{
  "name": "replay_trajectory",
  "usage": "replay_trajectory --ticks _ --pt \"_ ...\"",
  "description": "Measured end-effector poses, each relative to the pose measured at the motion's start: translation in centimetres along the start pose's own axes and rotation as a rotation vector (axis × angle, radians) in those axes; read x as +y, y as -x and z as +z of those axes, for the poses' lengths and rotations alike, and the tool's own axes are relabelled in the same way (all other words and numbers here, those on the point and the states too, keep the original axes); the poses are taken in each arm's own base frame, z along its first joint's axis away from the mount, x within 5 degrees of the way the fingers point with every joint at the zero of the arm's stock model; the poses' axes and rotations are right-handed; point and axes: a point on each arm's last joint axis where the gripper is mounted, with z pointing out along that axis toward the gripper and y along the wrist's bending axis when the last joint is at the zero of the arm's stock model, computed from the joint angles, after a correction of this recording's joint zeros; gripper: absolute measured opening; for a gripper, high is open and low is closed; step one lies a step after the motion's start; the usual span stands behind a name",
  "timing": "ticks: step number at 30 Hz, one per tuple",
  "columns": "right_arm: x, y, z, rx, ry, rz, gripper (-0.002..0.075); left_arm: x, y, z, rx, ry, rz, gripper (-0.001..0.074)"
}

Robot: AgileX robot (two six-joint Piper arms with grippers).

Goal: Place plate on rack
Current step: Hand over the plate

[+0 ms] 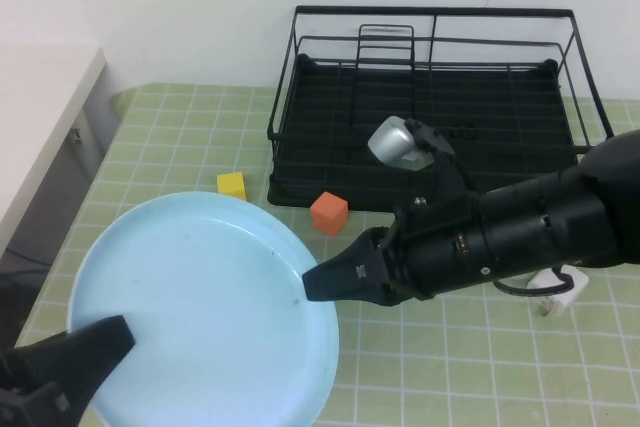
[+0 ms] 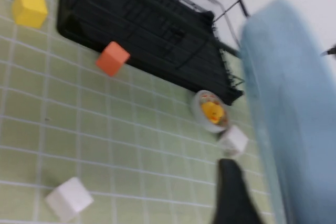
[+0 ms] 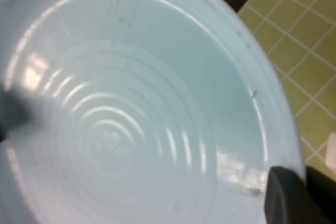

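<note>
The large light-blue plate (image 1: 200, 307) is held up over the near-left part of the green tiled table. My right gripper (image 1: 312, 285) is shut on its right rim. In the right wrist view the plate (image 3: 131, 103) fills the picture and the right gripper (image 3: 302, 182) has one finger on each side of the rim. My left gripper (image 1: 100, 342) is at the plate's near-left rim. In the left wrist view the plate (image 2: 294, 103) shows edge-on. The black wire rack (image 1: 500, 117) stands at the back, and also shows in the left wrist view (image 2: 136, 19).
An orange cube (image 1: 329, 213) lies just in front of the rack and a yellow cube just left of its front-left corner. A white tape ring with a yellow duck (image 2: 211, 111) and two white cubes (image 2: 69, 198) lie on the tiles. A white counter (image 1: 40, 117) borders the table's left.
</note>
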Motion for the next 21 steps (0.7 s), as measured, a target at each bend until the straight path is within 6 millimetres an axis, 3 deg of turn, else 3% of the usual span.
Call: replay_trajectory --ticks 4,6,16,19,21 --pt "0.4 0.0 -0.2 -0.001 0.011 -0.057 0.0013 0.6 0.1 0.5 0.023 0.046 0.048 0.0130" --pt "0.5 -0.1 -0.3 0.002 0.032 -0.102 0.0016 0.8 0.2 0.8 0.026 0.062 0.080 0.0078" --pt "0.7 0.2 -0.4 -0.032 0.064 -0.348 0.0040 0.9 0.4 1.0 0.026 0.068 0.321 0.0075" --pt "0.9 0.2 -0.5 -0.026 0.083 -0.377 0.0110 0.9 0.4 1.0 0.026 0.070 0.417 0.0074" --pt "1.1 0.5 -0.6 -0.029 0.093 -0.392 0.0216 1.0 0.4 1.0 0.026 0.070 0.471 0.0074"
